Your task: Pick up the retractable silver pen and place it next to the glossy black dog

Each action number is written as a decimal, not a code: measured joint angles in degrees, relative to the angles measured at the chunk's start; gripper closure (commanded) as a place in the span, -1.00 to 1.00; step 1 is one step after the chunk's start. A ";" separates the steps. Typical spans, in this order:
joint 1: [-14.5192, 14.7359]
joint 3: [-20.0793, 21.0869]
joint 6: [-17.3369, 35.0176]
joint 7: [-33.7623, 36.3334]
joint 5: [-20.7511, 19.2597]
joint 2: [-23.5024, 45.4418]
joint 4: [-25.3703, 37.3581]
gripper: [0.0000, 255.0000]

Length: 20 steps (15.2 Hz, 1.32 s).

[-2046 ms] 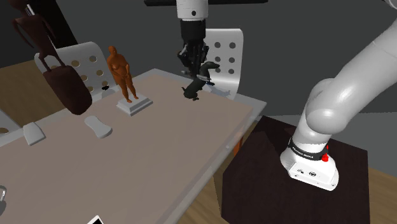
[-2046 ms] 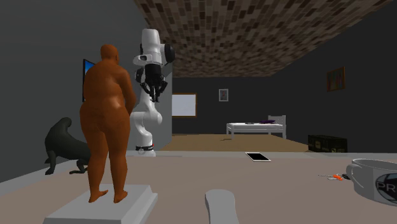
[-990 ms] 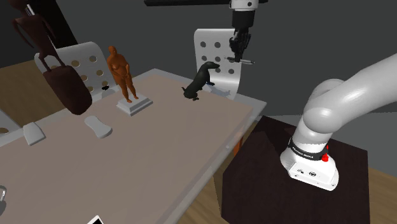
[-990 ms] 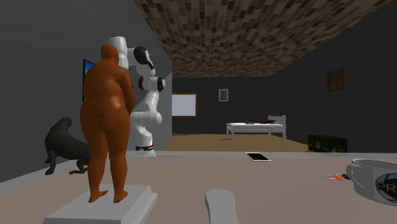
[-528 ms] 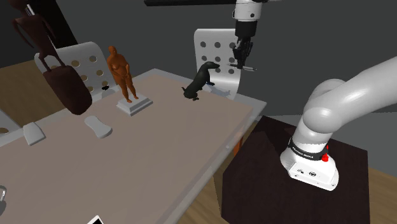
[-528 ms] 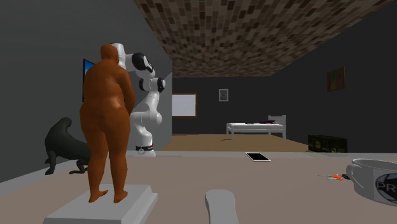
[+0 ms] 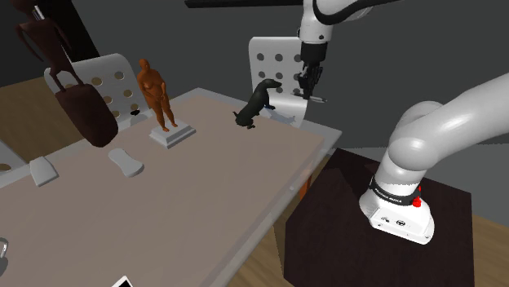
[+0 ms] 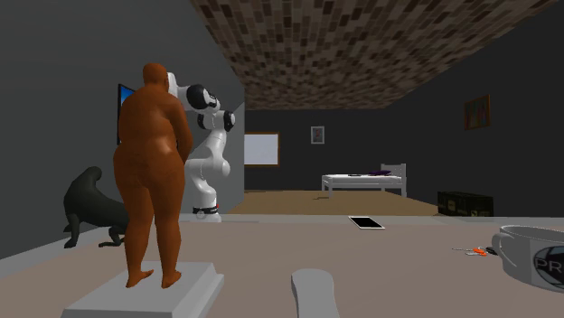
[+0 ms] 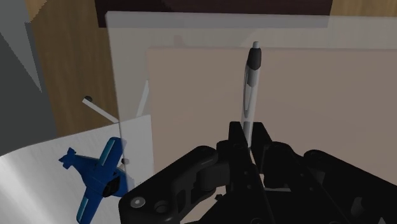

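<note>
Wrist view: we see the gripper (image 9: pixel 249 141) with both fingers clamped on one silver pen (image 9: pixel 252 76), whose dark tip juts past them over the beige table (image 9: pixel 318 95). Shoulder view: the pen hangs in the air to that view's right of the one black dog (image 7: pixel 257 102), apart from it. We count one orange figurine (image 7: pixel 157 94), two perforated white chairs (image 7: pixel 278 59) and one blue toy plane (image 9: pixel 95 175).

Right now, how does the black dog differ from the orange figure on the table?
The black dog is dark and stands on its own legs straight on the table; the orange figure stands upright on a grey base. The dog is lower, the figure taller. The dog sits nearer the gripper, which clasps the pen. Both are figurines on the table.
</note>
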 measured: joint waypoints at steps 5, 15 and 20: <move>-0.02 0.00 4.02 -0.25 0.06 -0.12 -4.15 1.00; 0.05 0.00 12.26 -0.77 0.27 1.38 -10.91 1.00; 0.10 -0.05 16.49 -1.09 0.40 2.73 -13.79 1.00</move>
